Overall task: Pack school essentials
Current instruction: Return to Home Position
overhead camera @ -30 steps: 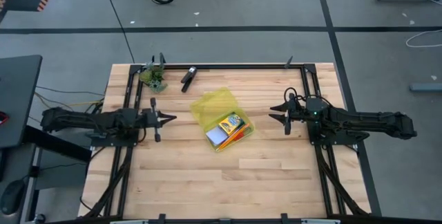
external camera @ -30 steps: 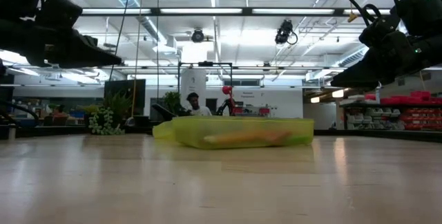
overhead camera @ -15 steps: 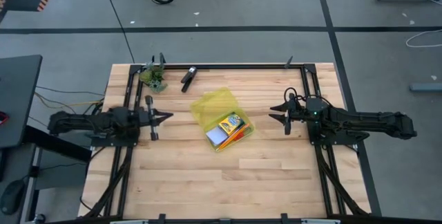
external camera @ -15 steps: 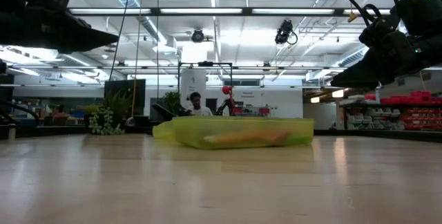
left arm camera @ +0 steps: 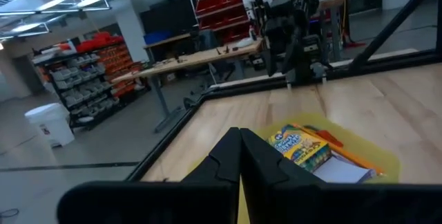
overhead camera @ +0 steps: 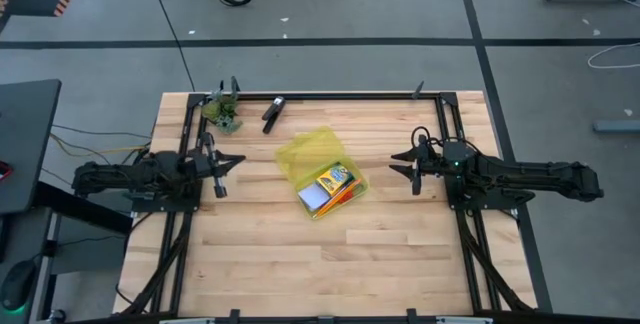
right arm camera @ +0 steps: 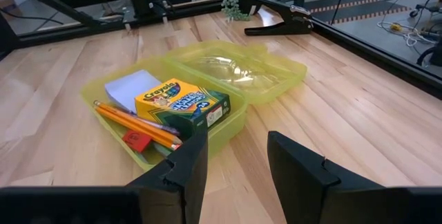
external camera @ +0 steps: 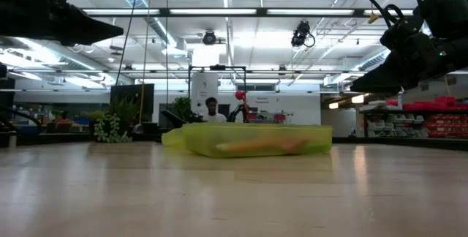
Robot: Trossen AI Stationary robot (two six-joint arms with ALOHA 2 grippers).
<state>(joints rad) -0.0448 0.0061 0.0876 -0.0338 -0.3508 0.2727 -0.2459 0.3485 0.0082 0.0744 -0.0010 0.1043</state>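
Wooden table (overhead camera: 300,254), yellow case (overhead camera: 300,150) with crayon box (right arm camera: 183,103), pencils (right arm camera: 131,124), pad (right arm camera: 131,86); left fingers (left arm camera: 221,163) together, right fingers (right arm camera: 298,163) apart.

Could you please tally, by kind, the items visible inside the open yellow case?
Crayon box: 1
Note pad: 1
Pencils: 2
Red eraser: 1
Total: 5 visible; anything underneath is hidden.

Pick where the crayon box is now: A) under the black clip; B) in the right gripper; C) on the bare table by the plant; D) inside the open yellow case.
D: the crayon box lies inside the open yellow case, beside the note pad and pencils.
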